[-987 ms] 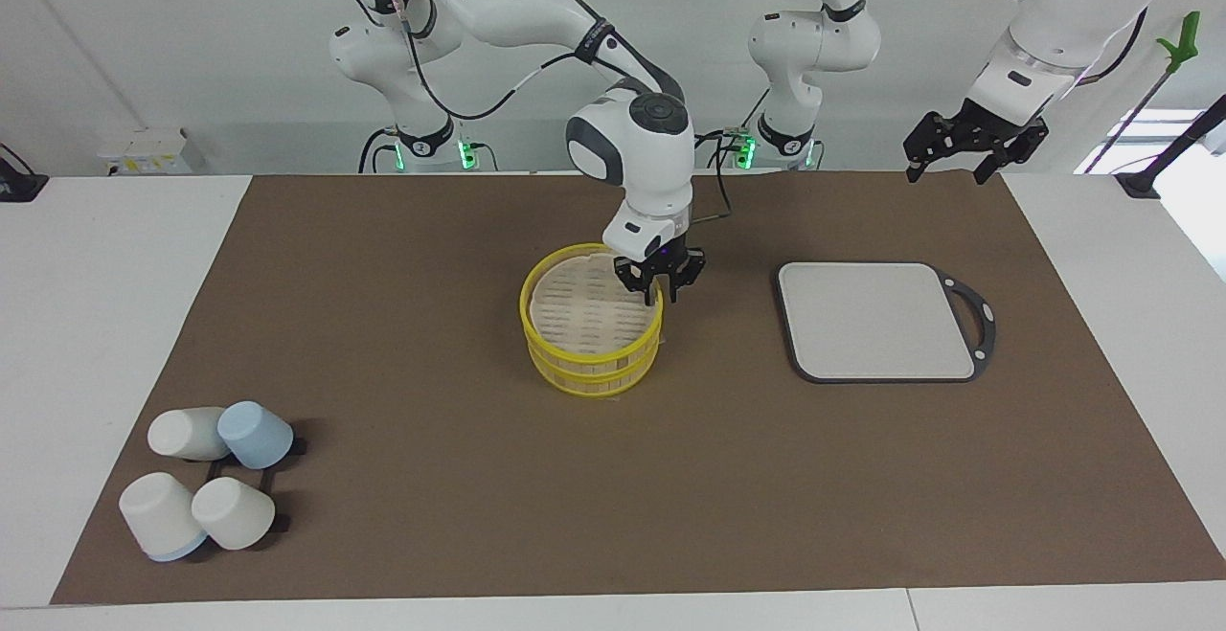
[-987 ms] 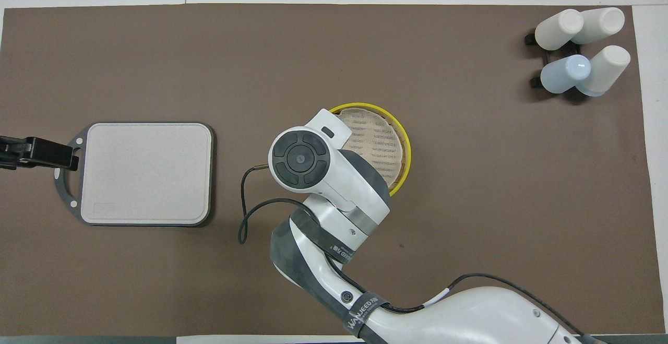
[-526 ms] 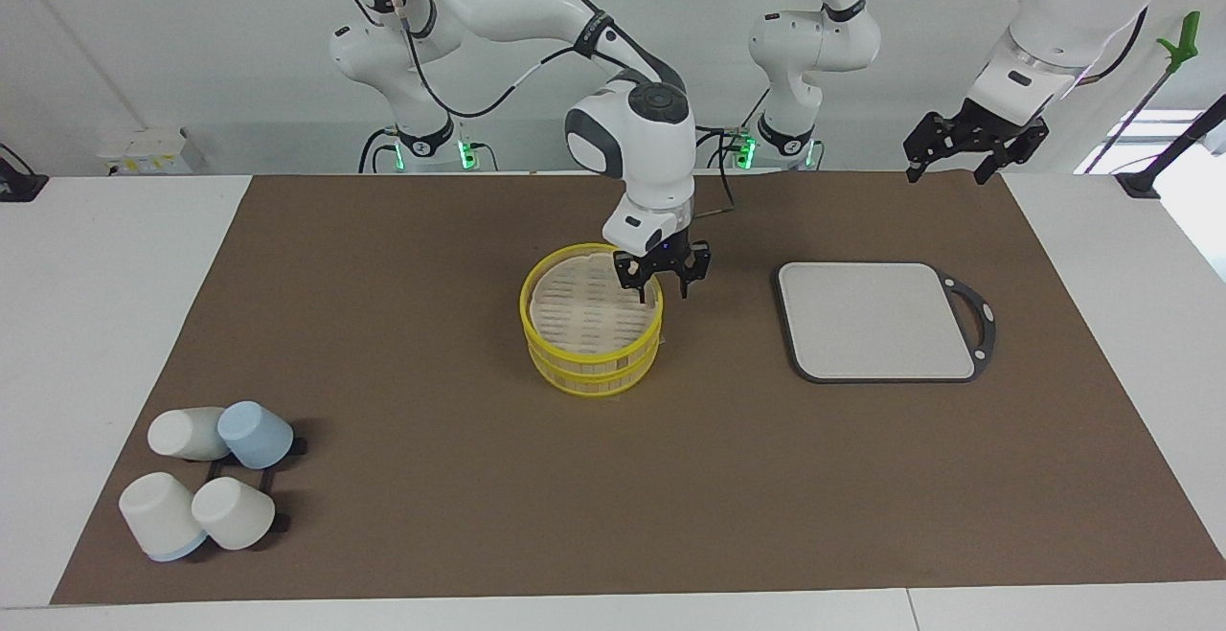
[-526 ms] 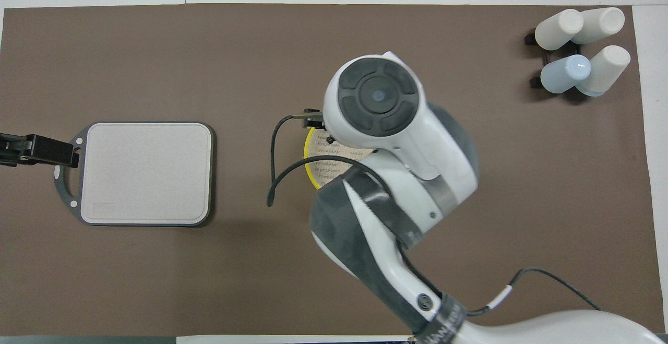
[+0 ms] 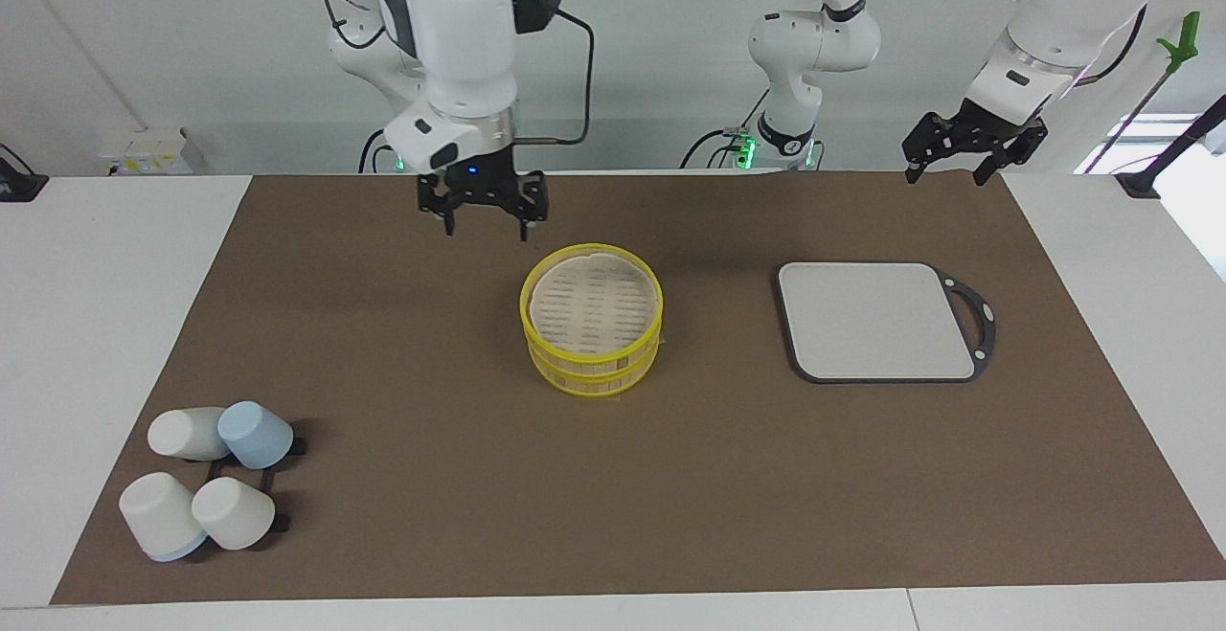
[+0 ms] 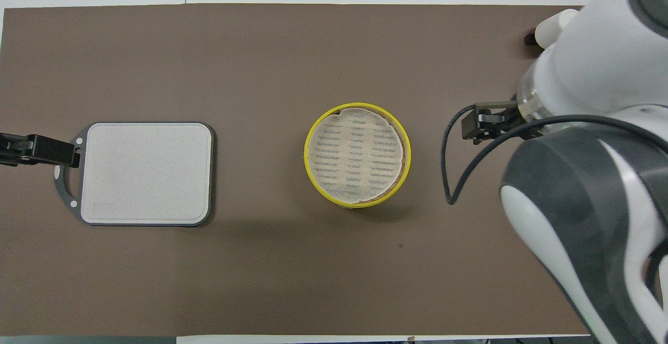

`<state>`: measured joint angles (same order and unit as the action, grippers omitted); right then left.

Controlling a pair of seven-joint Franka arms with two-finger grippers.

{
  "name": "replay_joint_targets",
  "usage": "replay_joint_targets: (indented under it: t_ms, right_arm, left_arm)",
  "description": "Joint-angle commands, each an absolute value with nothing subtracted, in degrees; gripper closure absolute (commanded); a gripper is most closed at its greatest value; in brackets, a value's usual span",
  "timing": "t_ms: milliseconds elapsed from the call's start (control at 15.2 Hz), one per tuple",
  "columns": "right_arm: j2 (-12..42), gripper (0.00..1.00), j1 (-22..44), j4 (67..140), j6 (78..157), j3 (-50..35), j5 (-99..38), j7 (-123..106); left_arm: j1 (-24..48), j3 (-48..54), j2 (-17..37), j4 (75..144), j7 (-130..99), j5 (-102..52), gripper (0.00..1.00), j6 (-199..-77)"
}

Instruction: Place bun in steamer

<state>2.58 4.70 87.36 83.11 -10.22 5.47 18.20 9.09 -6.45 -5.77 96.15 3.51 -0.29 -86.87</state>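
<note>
The steamer [image 5: 589, 365] stands at the middle of the brown mat, two yellow-rimmed rings with the slatted lid [image 5: 592, 301] on top. It shows whole in the overhead view [image 6: 309, 151], with its lid [image 6: 357, 153]. No bun is in view. My right gripper [image 5: 486, 227] is open and empty, up in the air over the mat toward the right arm's end, apart from the steamer. In the overhead view the right arm's own body hides only part of it. My left gripper [image 5: 943, 174] waits open and empty in the air over the mat's edge at the left arm's end [image 6: 36, 151].
A grey rectangular board [image 5: 876, 320] with a black handle lies beside the steamer toward the left arm's end [image 6: 146, 172]. Several white and blue cups [image 5: 206, 483] lie on a black rack at the mat's corner farthest from the robots, at the right arm's end.
My right gripper has left the steamer's rim, risen and swung toward the right arm's end. The steamer now shows whole with its lid on. The left arm has not moved.
</note>
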Motion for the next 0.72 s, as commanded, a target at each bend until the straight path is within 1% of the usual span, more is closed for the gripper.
replay_joint_targets:
  t_ms: [0, 263, 658]
  right_arm:
    - [-0.70, 0.00, 3.60, 91.76, 83.93, -9.42, 4.13, 14.60]
    - [-0.53, 0.00, 4.22, 92.29, 88.85, -3.97, 0.98, 11.16]
    - [-2.46, 0.00, 4.04, 92.20, 88.68, -2.64, 0.62, 11.07]
  left_arm:
    - [9.76, -7.12, -6.50, 96.86, 4.04, -0.09, 0.00, -87.63]
    - [9.67, -7.12, -6.50, 96.86, 3.96, -0.09, 0.00, -87.63]
    - [9.67, -7.12, -6.50, 96.86, 3.87, -0.09, 0.00, -87.63]
